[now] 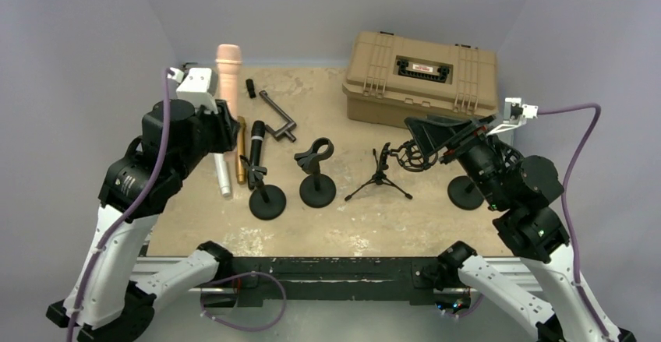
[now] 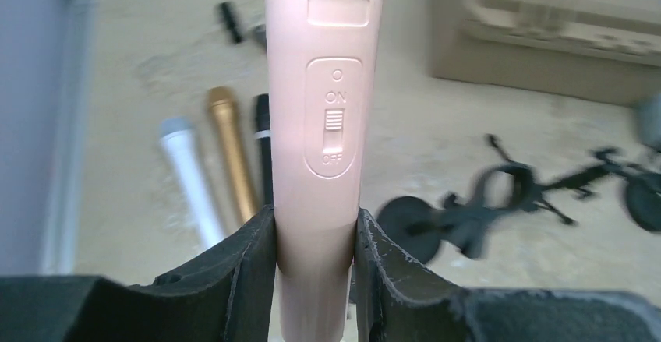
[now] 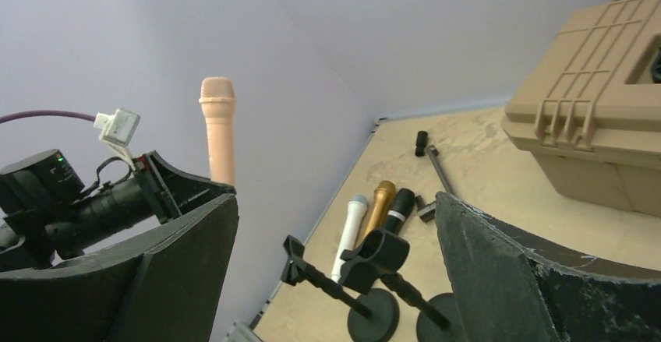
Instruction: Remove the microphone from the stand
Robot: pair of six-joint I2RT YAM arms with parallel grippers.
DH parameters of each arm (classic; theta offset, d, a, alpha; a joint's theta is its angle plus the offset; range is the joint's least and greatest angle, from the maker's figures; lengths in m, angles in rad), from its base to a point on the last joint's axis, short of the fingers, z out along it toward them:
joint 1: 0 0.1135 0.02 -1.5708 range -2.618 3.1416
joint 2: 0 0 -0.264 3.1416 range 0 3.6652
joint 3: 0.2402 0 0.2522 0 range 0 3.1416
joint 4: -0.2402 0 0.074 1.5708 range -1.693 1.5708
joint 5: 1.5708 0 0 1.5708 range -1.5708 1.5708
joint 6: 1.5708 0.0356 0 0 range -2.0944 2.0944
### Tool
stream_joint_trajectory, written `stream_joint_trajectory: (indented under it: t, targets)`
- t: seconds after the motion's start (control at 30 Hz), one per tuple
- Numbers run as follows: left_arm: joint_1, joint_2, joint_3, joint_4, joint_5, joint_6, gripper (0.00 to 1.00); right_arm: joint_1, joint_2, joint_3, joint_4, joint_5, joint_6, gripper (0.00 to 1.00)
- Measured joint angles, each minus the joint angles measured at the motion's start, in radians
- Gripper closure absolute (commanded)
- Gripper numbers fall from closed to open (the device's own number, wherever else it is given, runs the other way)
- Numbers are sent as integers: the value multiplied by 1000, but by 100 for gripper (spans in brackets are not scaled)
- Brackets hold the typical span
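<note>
A pink microphone [image 1: 228,77] stands upright in the air at the far left, and my left gripper [image 1: 222,124] is shut on its lower handle. In the left wrist view both black pads press the handle [image 2: 323,124] below the on/off switch, with the gripper [image 2: 316,225] round it. The black round-base stand [image 1: 316,172] sits mid-table with its clip [image 3: 374,258] empty, apart from the microphone [image 3: 218,132]. My right gripper [image 1: 425,143] hangs right of the stand with its jaws wide open [image 3: 334,200] and nothing between them.
White [image 1: 222,174], gold [image 1: 241,151] and black [image 1: 256,143] microphones lie at the left beside a second round-base stand [image 1: 266,199]. A small tripod [image 1: 379,174], another round base [image 1: 465,192], a metal clamp rod [image 1: 277,116] and a tan case [image 1: 421,77] stand further right and back.
</note>
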State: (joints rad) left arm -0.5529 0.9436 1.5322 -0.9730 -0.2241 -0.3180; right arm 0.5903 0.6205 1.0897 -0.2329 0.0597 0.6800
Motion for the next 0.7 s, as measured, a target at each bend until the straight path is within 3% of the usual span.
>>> stream_joint_trajectory:
  t: [0.23,0.53,0.7]
  targets:
    - [351,27,-179,-24,-193,22,100,0,-24,0,-44,34,-18,6]
    - [591,153,-476,126,-240,-57,100,0,-46,0,-59,35,-24,6]
    - [706,321,-494,180,-255,-87,100,0,-80,-7,-51,35,-21,8]
